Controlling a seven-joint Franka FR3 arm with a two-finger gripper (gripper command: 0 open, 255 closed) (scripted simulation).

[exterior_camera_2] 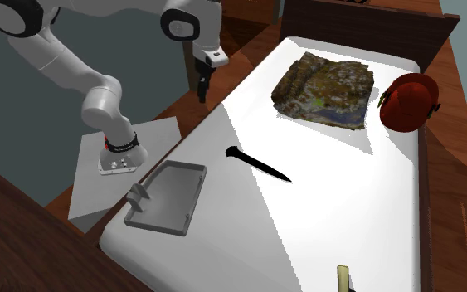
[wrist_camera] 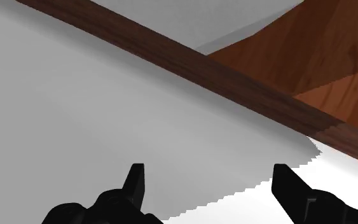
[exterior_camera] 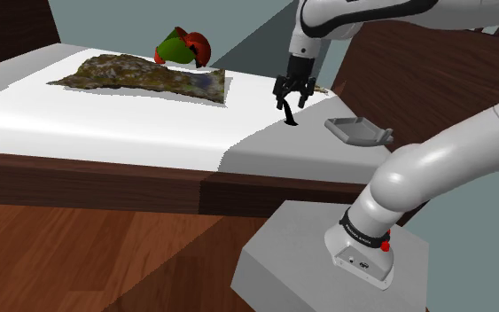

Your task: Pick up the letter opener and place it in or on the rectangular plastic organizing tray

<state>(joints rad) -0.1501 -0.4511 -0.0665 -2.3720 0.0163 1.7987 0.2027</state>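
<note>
The letter opener (exterior_camera_2: 256, 163) is a slim black blade lying flat on the white bed top (exterior_camera_2: 347, 199); in the shoulder view the letter opener (exterior_camera: 288, 116) shows as a short dark sliver. The grey rectangular tray (exterior_camera_2: 169, 197) sits on the bed near its edge, close to the stand, and the tray (exterior_camera: 358, 131) holds nothing. My gripper (exterior_camera: 292, 99) hangs in the air above the bed, well off the surface, pointing down. In the second exterior view the gripper (exterior_camera_2: 202, 90) is above the bed's side edge. Its fingers (wrist_camera: 135, 181) stand apart with only bedsheet beneath.
A mottled brown-green slab (exterior_camera_2: 323, 90) lies further along the bed, with a red and green rounded object (exterior_camera_2: 410, 101) beside it. A tan stick (exterior_camera_2: 342, 278) lies at the far corner. The dark wooden bed frame (wrist_camera: 234, 83) borders the sheet, above the wood floor (exterior_camera: 105, 257).
</note>
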